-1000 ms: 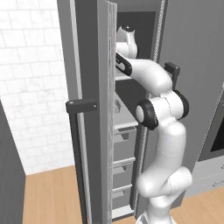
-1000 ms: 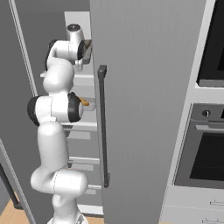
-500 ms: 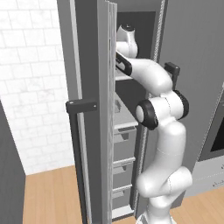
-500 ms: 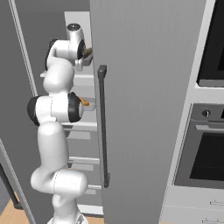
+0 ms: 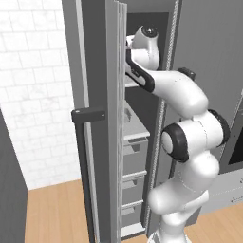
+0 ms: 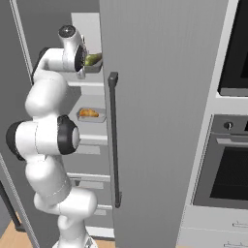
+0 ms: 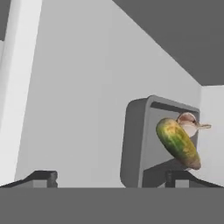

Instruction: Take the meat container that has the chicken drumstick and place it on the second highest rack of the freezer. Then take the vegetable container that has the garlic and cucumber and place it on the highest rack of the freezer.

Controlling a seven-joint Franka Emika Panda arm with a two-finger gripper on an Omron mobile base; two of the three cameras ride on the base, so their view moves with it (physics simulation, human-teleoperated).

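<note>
My end effector (image 7: 111, 177) stood released, its two tips spread far apart on either side of the vegetable container (image 7: 144, 144) and touching nothing that I could see. A second earlier it had been clamped on that tray; over the last second the jaws went wide, while the arm visibly changed its pose in both base views. I read that as the drop-off made.

Just beyond the tips, the container sat on the highest rack (image 6: 89, 83) of the freezer (image 6: 160, 121), the cucumber (image 7: 178, 143) lying across it and the garlic (image 7: 189, 123) tucked against the cucumber's far end. From the right base view the cucumber poked out next to the wrist at the same shelf.

Below that rack, the meat container (image 6: 90, 115) with the drumstick (image 6: 88, 113) rested on the second shelf, so I judged both placements complete, with only the arm's withdrawal past the door left.
</note>
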